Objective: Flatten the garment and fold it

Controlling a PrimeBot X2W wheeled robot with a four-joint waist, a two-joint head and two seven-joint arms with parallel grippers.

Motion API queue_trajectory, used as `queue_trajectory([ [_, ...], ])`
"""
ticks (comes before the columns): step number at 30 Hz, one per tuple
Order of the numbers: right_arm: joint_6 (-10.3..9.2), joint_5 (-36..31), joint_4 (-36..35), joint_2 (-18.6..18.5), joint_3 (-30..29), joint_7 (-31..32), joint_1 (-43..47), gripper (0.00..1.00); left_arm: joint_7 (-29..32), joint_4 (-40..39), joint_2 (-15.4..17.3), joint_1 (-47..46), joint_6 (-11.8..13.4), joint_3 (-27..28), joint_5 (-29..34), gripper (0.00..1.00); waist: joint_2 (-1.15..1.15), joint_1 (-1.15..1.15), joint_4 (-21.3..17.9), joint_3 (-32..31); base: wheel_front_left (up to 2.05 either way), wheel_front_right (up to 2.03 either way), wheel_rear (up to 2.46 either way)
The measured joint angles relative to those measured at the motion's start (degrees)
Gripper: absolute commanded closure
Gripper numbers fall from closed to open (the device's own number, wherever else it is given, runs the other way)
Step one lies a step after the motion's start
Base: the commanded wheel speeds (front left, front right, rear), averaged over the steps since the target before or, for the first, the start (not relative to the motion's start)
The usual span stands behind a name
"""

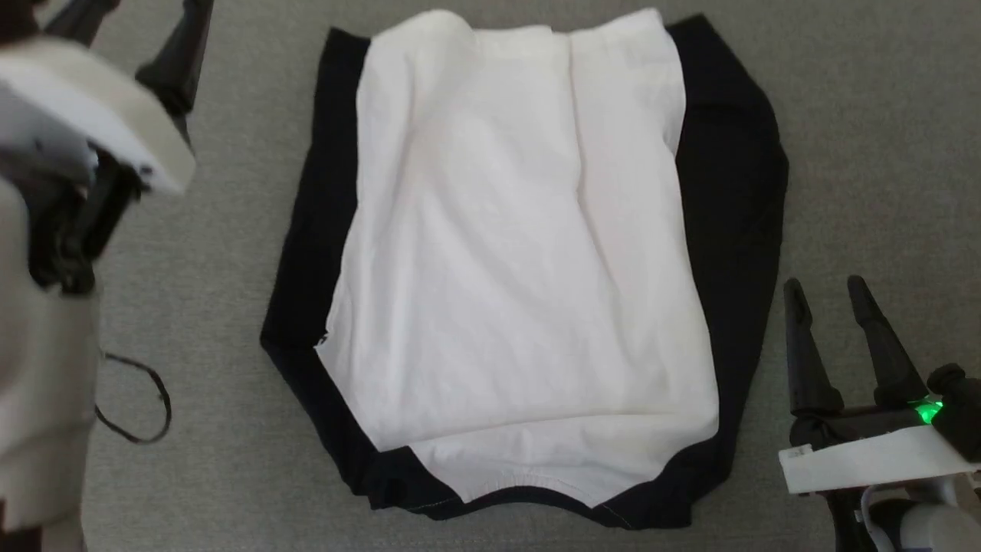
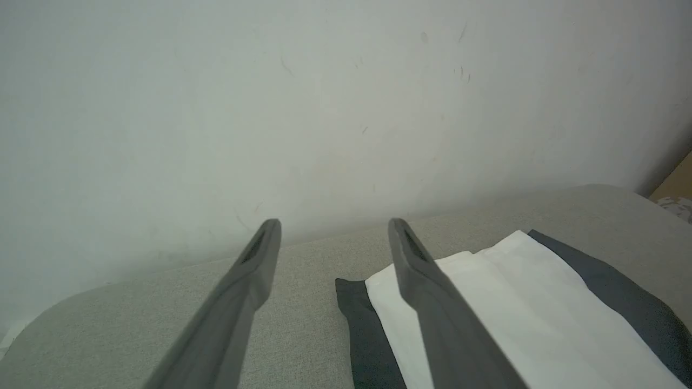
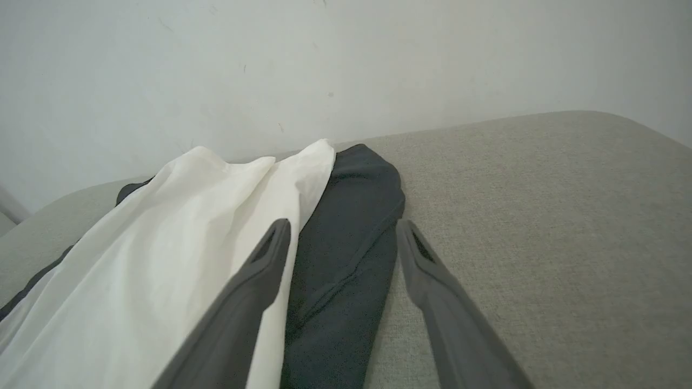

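The right gripper (image 1: 826, 290) hangs wide open and empty, just right of the shirt's (image 1: 521, 253) near corner. The left gripper (image 2: 334, 227), also open and empty, is raised by the far left corner. The shirt lies flat on the grey cushion (image 1: 881, 115), black sleeves along both sides. For an even fold, probably pinch matching corners, lift both together and keep the edge taut.

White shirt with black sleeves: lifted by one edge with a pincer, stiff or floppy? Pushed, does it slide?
Likely floppy: the thin white shirt with black sleeves lies in soft creases, so a lifted edge should droop. Pushed, it would likely bunch rather than slide on the woven grey fabric surface.
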Motion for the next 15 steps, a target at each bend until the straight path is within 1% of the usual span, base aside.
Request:
queue_trajectory([
  [3, 0.00, 0.09, -0.82, 0.01, 0.86, -0.60, -0.82, 0.00, 4.89, 3.24, 0.38, -6.17, -0.46, -2.43, -3.63, 0.00, 0.00, 0.00, -0.58, 2.71, 0.00, 0.00, 0.00],
  [5, 0.00, 0.07, -1.46, 0.00, 1.25, -0.97, -1.62, 0.00, 7.24, 5.19, 1.53, -9.54, -0.48, -4.21, -4.04, 0.00, 0.00, 0.00, -0.98, 4.52, 0.00, 0.00, 0.00],
  [10, 0.00, -0.59, -2.86, 0.01, 1.42, -1.57, -3.43, 0.00, 10.56, 9.14, 3.48, -14.74, -0.53, -6.89, -4.88, 0.00, 0.00, 0.00, -2.13, 9.02, 0.00, 0.00, 0.00],
  [15, 0.00, -0.93, -3.09, 0.00, 1.67, -1.89, -4.31, 0.00, 13.17, 11.85, 5.32, -16.84, -0.54, -8.80, -6.41, 0.00, 0.00, -0.01, -3.50, 13.08, 0.00, 0.00, 0.00],
])
